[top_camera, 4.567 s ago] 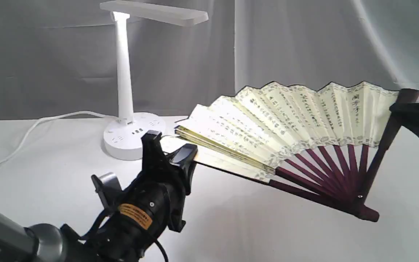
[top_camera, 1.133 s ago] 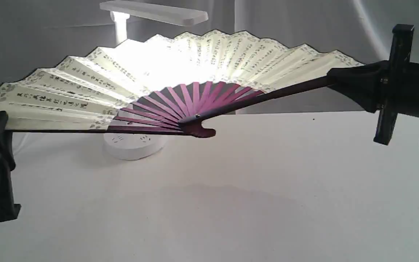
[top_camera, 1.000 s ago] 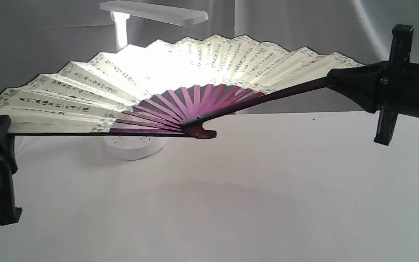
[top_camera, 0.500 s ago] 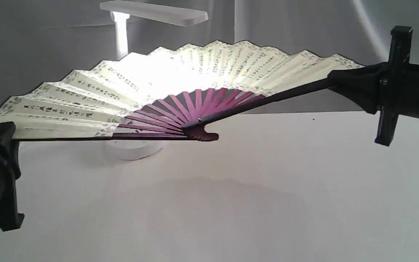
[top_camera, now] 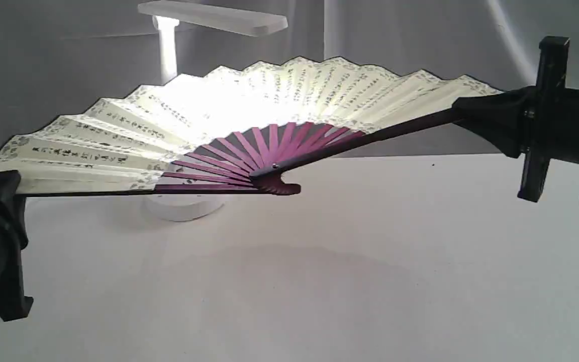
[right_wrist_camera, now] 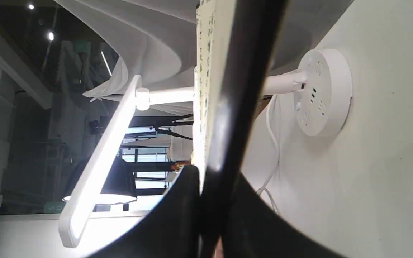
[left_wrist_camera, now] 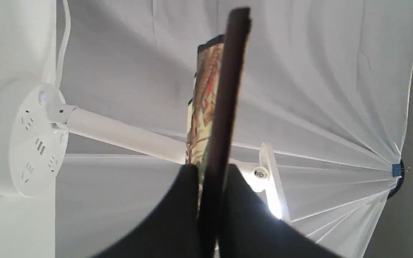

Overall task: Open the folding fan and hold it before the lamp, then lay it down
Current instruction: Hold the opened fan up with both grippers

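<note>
The folding fan (top_camera: 269,95) is spread wide and held in the air, with the lit lamp glowing through its cream paper. The maroon ribs meet at a pivot (top_camera: 274,181) well above the table. My left gripper (top_camera: 3,183) is shut on the fan's left guard (left_wrist_camera: 228,89). My right gripper (top_camera: 465,113) is shut on the right guard (right_wrist_camera: 242,71). The lamp's bar head (top_camera: 214,17) rises behind the fan and its round base (top_camera: 184,208) shows below. In the wrist views the lamp base (left_wrist_camera: 16,139) (right_wrist_camera: 323,93) lies just beyond the fan.
A white cloth covers the table (top_camera: 319,281), and a draped white backdrop (top_camera: 420,40) hangs behind. The lamp's white cord (right_wrist_camera: 271,132) runs off from the base along the table. A blue clip (left_wrist_camera: 395,170) gathers the backdrop.
Earlier the fan was half open at the right, with the left gripper's hold on the bottom guard unclear; now it is fully spread before the lamp. Over the last second it has sunk slightly.
</note>
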